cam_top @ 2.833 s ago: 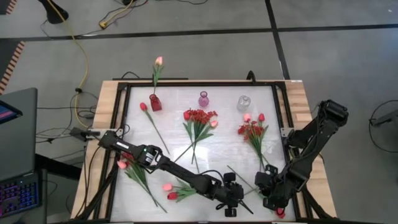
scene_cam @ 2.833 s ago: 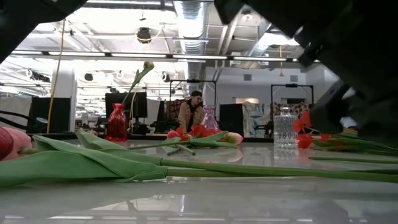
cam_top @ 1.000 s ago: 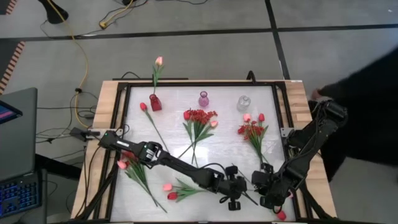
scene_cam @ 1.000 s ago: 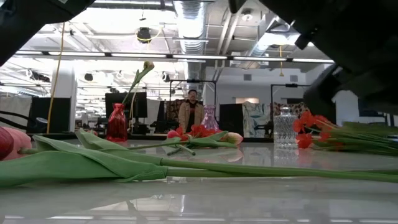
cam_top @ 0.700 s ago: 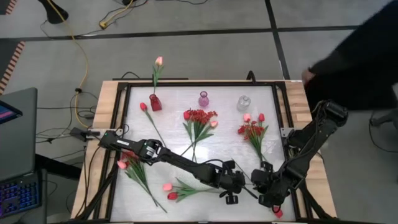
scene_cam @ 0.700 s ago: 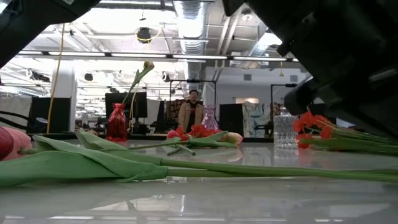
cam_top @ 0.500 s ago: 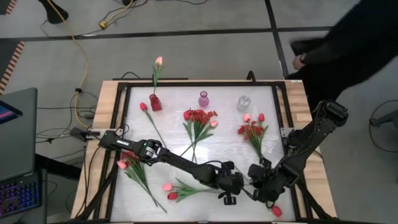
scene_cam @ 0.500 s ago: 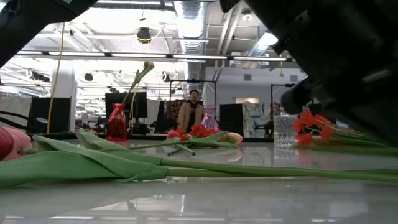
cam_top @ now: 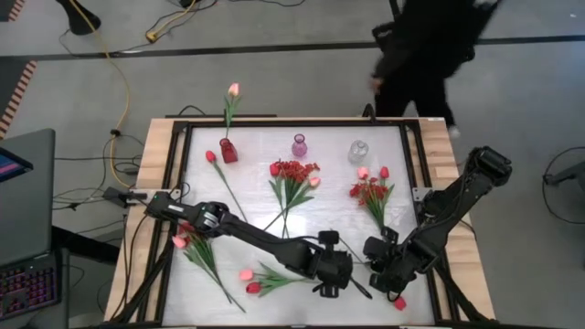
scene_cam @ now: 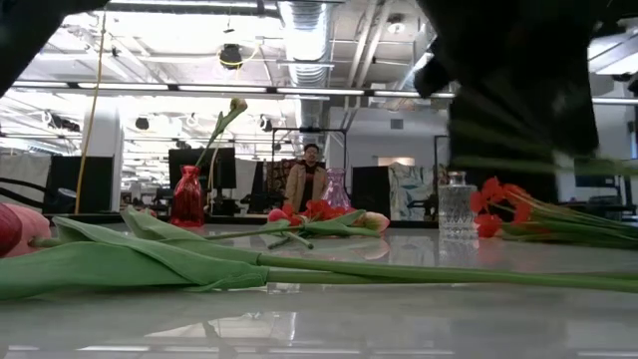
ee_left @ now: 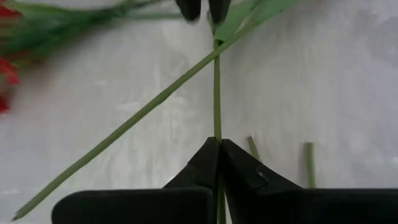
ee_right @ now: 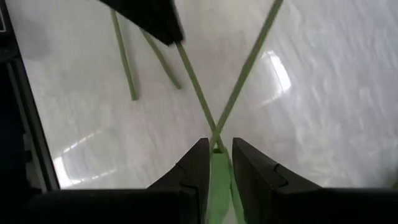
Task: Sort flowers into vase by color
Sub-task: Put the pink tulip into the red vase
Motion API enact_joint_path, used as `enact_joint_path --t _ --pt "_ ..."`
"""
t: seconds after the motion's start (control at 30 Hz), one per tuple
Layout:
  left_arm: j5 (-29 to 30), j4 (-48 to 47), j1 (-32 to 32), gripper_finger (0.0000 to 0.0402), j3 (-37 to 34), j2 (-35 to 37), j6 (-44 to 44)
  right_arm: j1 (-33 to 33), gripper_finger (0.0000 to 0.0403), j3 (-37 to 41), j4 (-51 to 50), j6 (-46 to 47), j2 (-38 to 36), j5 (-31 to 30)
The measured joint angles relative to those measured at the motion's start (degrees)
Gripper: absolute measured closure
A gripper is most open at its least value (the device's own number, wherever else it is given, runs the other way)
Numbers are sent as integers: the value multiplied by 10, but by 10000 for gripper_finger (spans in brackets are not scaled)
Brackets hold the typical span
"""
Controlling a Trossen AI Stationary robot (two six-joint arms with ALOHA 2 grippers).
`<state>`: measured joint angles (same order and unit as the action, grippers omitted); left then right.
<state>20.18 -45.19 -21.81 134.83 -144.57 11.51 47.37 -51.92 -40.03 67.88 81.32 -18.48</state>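
Worktop (cam_top: 320,215): white surface in a dark frame with wooden edges. Flowers lie scattered on it. A person (cam_top: 430,41) in dark clothes walks past beyond its far edge, cut off by the high view's top.

Left arm reaches across the near part of the worktop; left tool (cam_top: 331,283) sits near the near edge, just beside the right tool (cam_top: 379,265). Both are dark and bunched together from above, so their fingers cannot be read there. In the low view only the left tool shows, a blurred dark shape at upper right.

Left wrist view: left tool (ee_left: 219,146) is clenched on one thin green stem (ee_left: 215,93), fingertips pressed together around it. The same stem runs on to the other tool's dark fingertips, cut off at the edge of that view. A second, longer stem (ee_left: 124,127) crosses it.

Right wrist view: right tool (ee_right: 215,149) grips the stem at a green leaf (ee_right: 217,180) between its fingers. Whether the fingers press fully on the leaf is hard to make out, but it sits between them.

Three small vases stand in a row near the worktop's far edge: red vase (cam_top: 228,151) with one pink tulip (cam_top: 233,90) in it, pink vase (cam_top: 299,145), clear vase (cam_top: 358,151). Red sprays (cam_top: 292,172) lie just in front of the pink vase, another red bunch (cam_top: 370,190) in front of the clear vase. Tulips (cam_top: 251,279) lie near the near edge, left of the tools.

Low view: a long green leaf (scene_cam: 130,261) fills the foreground; the bloom at its left is cut off.
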Motion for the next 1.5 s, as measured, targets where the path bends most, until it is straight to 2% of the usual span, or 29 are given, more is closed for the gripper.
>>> enact_joint_path --t 0.47,0.63,0.8,1.1,1.37,1.5 --pt "75 -137 -6 401 -1 29 -115 -7 306 0 14 -3 0 -1" --pt "123 -165 -6 401 0 33 -128 -7 306 -2 24 -13 0 -5" --pt "165 -177 -5 401 0 52 -134 -7 306 -21 20 -38 -3 -33" --pt "163 -217 -23 401 0 122 -123 31 306 -37 -4 -39 -69 -94" --pt "180 -354 -29 401 0 174 -51 57 306 -37 -3 -39 -118 -150" --pt "228 -439 -29 401 0 193 -2 58 306 -37 -4 -39 -121 -151"
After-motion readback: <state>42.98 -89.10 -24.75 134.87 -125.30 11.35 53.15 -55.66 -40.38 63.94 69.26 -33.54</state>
